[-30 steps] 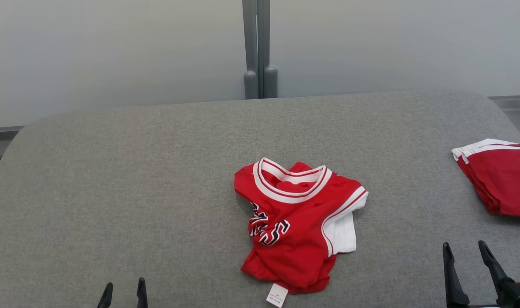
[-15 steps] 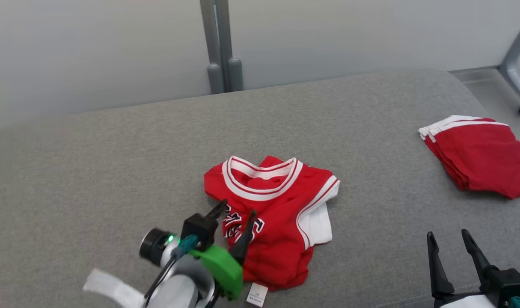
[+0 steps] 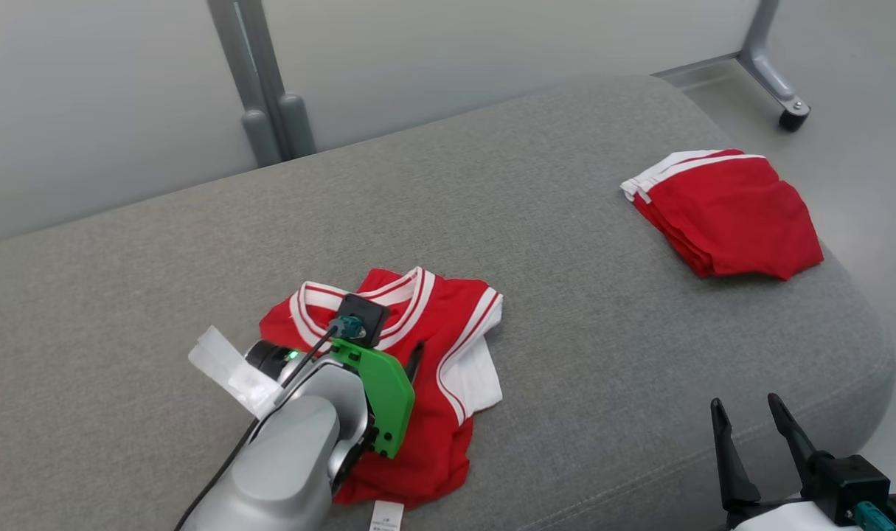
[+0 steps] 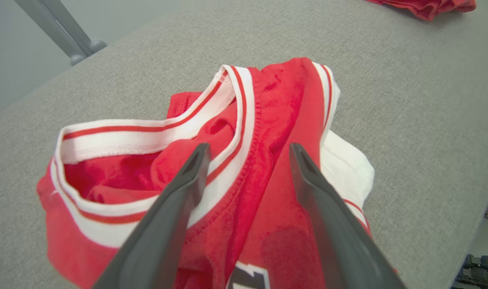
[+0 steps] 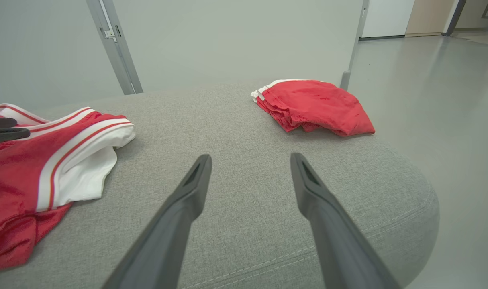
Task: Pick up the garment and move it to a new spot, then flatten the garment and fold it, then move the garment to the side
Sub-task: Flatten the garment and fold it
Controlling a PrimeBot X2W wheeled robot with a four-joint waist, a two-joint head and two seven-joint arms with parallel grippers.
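While our left pincer [image 4: 246,148] hangs spread over the crumpled red jersey [image 3: 448,310], straddling its white-striped collar [image 4: 147,134], we list: jersey, seven o'clock on the grey padded desk [image 3: 565,310]; folded red garment [image 3: 728,214], two o'clock; right pincer [image 3: 745,402], five o'clock, spread and empty.

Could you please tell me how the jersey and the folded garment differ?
The jersey lies crumpled under the left end effector; the folded garment sits neatly stacked, far right. The jersey shows a striped collar; the folded garment shows white edging. Both are red.
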